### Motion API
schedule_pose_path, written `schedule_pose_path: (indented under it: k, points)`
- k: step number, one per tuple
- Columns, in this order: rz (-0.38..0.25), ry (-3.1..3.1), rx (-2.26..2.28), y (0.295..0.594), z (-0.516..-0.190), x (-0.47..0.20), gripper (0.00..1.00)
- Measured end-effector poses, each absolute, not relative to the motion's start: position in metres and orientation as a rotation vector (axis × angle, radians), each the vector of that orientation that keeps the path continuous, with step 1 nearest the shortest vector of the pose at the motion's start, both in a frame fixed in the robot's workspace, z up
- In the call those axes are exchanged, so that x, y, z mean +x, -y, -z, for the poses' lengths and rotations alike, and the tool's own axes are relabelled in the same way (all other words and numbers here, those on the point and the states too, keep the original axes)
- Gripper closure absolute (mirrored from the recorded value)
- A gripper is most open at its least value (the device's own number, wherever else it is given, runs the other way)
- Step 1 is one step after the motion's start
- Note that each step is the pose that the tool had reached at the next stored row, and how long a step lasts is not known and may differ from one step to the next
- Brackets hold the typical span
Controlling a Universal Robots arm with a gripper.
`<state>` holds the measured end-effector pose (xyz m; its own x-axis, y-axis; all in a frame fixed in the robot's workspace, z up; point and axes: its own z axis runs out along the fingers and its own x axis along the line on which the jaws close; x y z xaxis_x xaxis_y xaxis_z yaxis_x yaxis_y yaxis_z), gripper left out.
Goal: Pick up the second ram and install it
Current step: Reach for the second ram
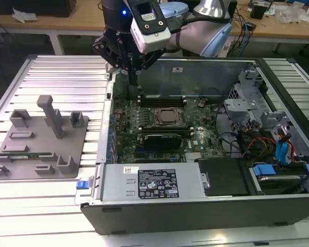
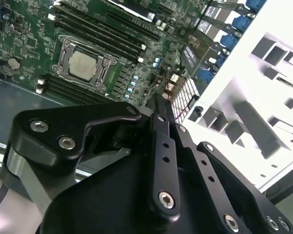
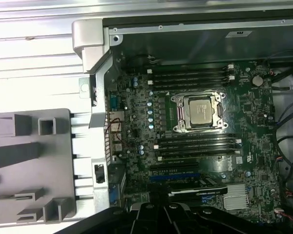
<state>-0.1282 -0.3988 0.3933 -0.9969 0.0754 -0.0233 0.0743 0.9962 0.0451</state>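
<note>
Over the open computer box [image 1: 195,218], high above the green board [image 1: 126,110]: the claw [image 1: 135,85], pressed shut at the tips, near the box's far corner on the exterior view's left. In the second wrist view, black fingers [image 2: 161,141] tight together above the board, with the silver square chip [image 2: 82,64] and long dark slots [image 2: 102,36] beyond. Out on the worktop [image 1: 67,72], well apart from the claw: the grey block tray [image 1: 67,144], with the second ram [image 1: 28,154] lying flat in it, a thin green strip.
</note>
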Motion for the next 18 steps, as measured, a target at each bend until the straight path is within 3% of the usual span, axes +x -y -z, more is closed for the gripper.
schedule_pose_path:
  k: [18]
  points:
    - [-0.069,-3.114,0.117,0.399,-0.393,-0.164,0.92]
